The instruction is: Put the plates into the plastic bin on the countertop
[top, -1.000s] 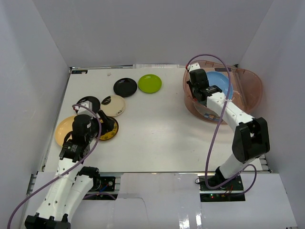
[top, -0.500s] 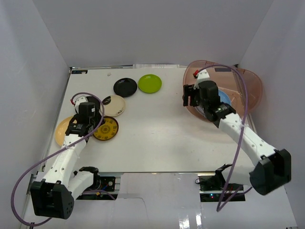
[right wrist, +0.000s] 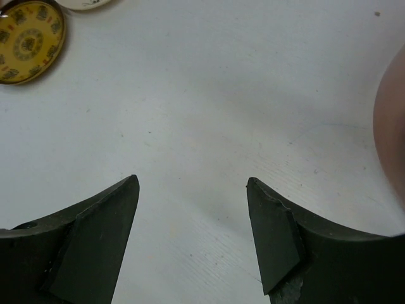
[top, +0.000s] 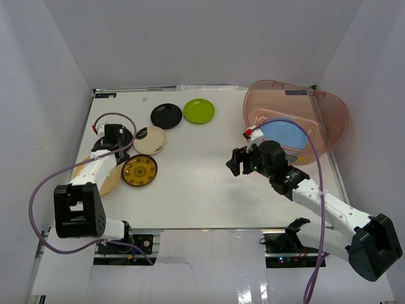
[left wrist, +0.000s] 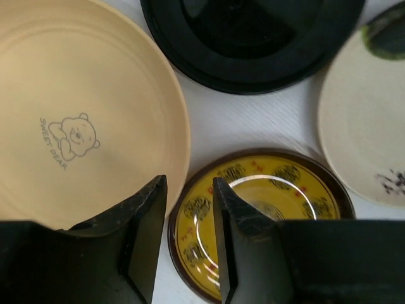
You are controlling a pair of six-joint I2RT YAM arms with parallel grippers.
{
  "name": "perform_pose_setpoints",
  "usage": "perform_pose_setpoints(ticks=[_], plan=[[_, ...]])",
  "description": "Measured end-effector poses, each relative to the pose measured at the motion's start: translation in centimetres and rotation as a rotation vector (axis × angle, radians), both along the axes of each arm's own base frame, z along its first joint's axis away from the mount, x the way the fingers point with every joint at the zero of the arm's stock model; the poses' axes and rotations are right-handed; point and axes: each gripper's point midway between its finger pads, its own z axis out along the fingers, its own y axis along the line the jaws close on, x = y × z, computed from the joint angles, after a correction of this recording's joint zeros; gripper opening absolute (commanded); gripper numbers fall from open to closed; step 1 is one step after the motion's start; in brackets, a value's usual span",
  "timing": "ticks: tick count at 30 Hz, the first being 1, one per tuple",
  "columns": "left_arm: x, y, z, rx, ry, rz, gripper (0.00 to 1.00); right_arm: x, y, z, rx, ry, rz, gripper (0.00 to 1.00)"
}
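Left of the countertop (top: 202,190) lie a pale orange plate (left wrist: 76,107), an amber patterned plate (left wrist: 278,190), a cream-and-black plate (top: 150,140) and a black plate (left wrist: 253,38). Another black plate (top: 166,115) and a lime green plate (top: 199,111) sit farther back. My left gripper (left wrist: 188,190) hovers over the gap between the orange and amber plates, jaws narrowly apart, holding nothing. The plastic bin (top: 329,104) at the back right holds a light blue plate (top: 286,134). My right gripper (top: 235,162) is open over bare table left of the bin.
White walls enclose the table on three sides. The bin's pinkish wall (right wrist: 393,126) shows at the right edge of the right wrist view. The amber plate (right wrist: 28,41) appears far off at that view's top left.
My right gripper opened, left the light blue plate in the bin and drew back out to the table's middle. My left gripper moved over the plates at the left, its jaws narrowing.
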Motion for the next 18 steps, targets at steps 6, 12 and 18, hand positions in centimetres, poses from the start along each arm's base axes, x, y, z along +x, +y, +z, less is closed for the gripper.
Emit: perform_pose_setpoints(ticks=[6,12,18], plan=[[0.2,1.9,-4.4,0.003,0.132,0.029,0.43,-0.9,1.1,2.3,0.067,-0.062,0.059,0.74],[0.9,1.8,-5.5,0.001,0.147,-0.008,0.32,-2.0,2.5,2.5,0.082,-0.068,0.121,0.74],[1.4,3.3,-4.4,0.094,0.153,0.012,0.0,-2.6,3.3,1.6,0.069,-0.041,0.154,0.75]])
